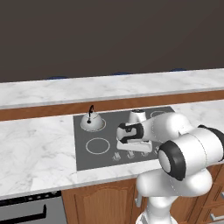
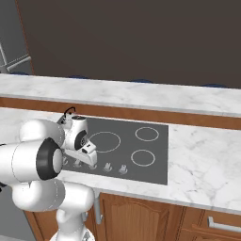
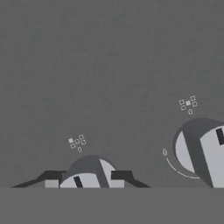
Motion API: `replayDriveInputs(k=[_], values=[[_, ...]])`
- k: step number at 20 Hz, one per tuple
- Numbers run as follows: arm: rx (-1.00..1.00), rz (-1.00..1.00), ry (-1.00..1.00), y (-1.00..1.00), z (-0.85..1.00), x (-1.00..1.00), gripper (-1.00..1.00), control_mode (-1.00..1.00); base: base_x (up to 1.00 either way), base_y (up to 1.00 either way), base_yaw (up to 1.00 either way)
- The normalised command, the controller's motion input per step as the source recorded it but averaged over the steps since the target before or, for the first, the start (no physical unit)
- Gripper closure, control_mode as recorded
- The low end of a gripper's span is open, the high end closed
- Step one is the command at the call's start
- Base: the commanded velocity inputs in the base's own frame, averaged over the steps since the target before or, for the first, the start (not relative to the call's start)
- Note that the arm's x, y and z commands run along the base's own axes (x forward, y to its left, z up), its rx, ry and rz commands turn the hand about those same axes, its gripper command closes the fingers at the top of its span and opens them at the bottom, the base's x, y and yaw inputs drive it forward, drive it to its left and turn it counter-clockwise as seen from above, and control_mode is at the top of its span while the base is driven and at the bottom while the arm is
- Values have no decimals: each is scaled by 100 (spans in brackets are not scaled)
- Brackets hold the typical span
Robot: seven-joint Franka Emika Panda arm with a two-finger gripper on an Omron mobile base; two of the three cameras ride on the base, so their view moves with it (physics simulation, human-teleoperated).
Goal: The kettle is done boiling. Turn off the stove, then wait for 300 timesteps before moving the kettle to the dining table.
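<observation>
Kettle (image 1: 91,121) sits on the back-left burner ring of the stove (image 1: 109,131), at about ten o'clock from the arm's hand, black handle arching up over its silver dome. The stove lies flush in the marble counter (image 1: 35,148), and beyond it, at twelve o'clock, runs the long marble dining table (image 1: 109,87). The gripper (image 3: 85,178) is down at the knob row along the stove's front edge. In the hand view its two dark fingertips (image 3: 52,178) stand a little apart on either side of one grey knob (image 3: 87,173), very close to it; I cannot tell whether they touch it. A second knob (image 3: 201,151) lies at three o'clock of that one.
</observation>
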Motion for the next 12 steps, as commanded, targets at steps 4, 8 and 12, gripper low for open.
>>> replayDriveInputs(k=[4,8,12], values=[[0,-15,15,10,26,0,-100,-100,0,0,0],[0,-14,16,16,6,9,-100,-100,0,0,0],[0,-5,14,5,3,8,-100,-100,0,0,0]])
